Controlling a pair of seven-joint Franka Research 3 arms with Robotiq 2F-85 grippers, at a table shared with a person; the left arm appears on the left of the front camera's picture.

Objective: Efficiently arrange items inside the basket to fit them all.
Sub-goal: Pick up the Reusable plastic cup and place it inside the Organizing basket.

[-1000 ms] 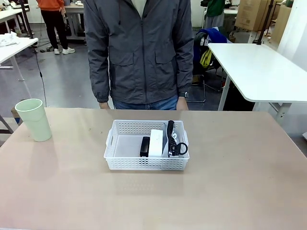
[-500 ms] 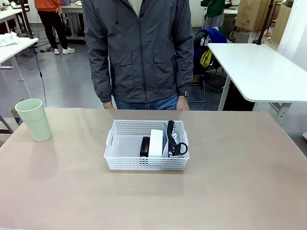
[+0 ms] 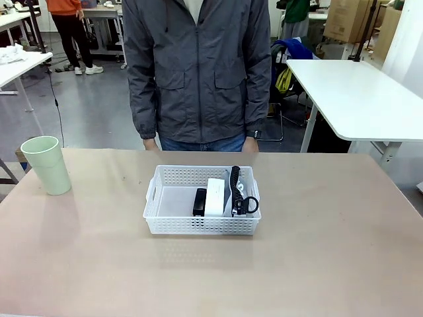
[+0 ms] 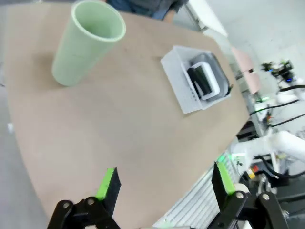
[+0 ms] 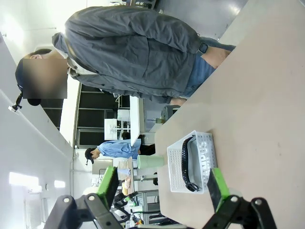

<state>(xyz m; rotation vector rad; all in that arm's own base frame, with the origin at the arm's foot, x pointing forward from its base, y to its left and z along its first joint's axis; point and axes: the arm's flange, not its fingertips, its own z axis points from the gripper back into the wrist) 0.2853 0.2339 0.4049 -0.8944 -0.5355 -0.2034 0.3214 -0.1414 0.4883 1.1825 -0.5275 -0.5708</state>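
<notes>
1. Only the person (image 3: 198,72) and the left end effector moved.
2. One basket (image 3: 198,226) holds three — stapler (image 3: 199,201), box (image 3: 215,196), pouch (image 3: 239,191); one cup (image 3: 47,165) stands outside, at ten o'clock.
3. Both spread wide, empty — left end effector (image 4: 166,179), right end effector (image 5: 163,183).

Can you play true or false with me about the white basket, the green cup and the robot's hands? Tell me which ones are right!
1. The pale green cup is inside the white basket. False: it stands upright on the table, well apart from the basket, toward the robot's left.
2. The black stapler lies in the basket next to the white box. True.
3. The left end effector is holding the cup. False: it is open and holds nothing.
4. The grey pouch with the black strap is in the basket. True.
5. The right end effector is shut. False: it is open.
</notes>
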